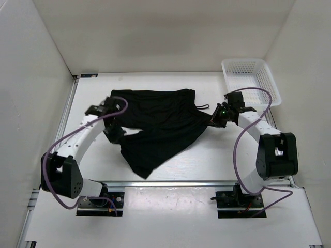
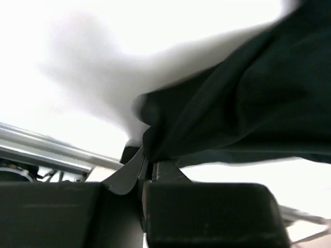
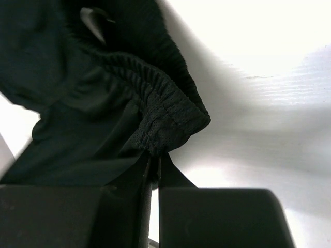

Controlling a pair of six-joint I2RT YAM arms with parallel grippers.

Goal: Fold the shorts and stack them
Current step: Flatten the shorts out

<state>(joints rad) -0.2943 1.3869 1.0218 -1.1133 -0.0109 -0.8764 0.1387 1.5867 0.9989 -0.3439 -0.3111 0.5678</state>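
Note:
The black shorts (image 1: 160, 124) lie spread over the middle of the table, with one leg trailing toward the near edge. My left gripper (image 1: 115, 133) is at their left edge. In the left wrist view it (image 2: 147, 161) is shut on a fold of the black fabric (image 2: 248, 103), which is lifted off the white table. My right gripper (image 1: 212, 120) is at the right edge of the shorts. In the right wrist view it (image 3: 155, 163) is shut on a corner of the gathered elastic waistband (image 3: 165, 108). A thin drawstring (image 1: 202, 107) pokes out near that corner.
A white plastic mesh basket (image 1: 251, 80) stands at the back right corner, just behind the right arm. White walls enclose the table on the left, back and right. A metal rail (image 1: 170, 183) runs along the near edge.

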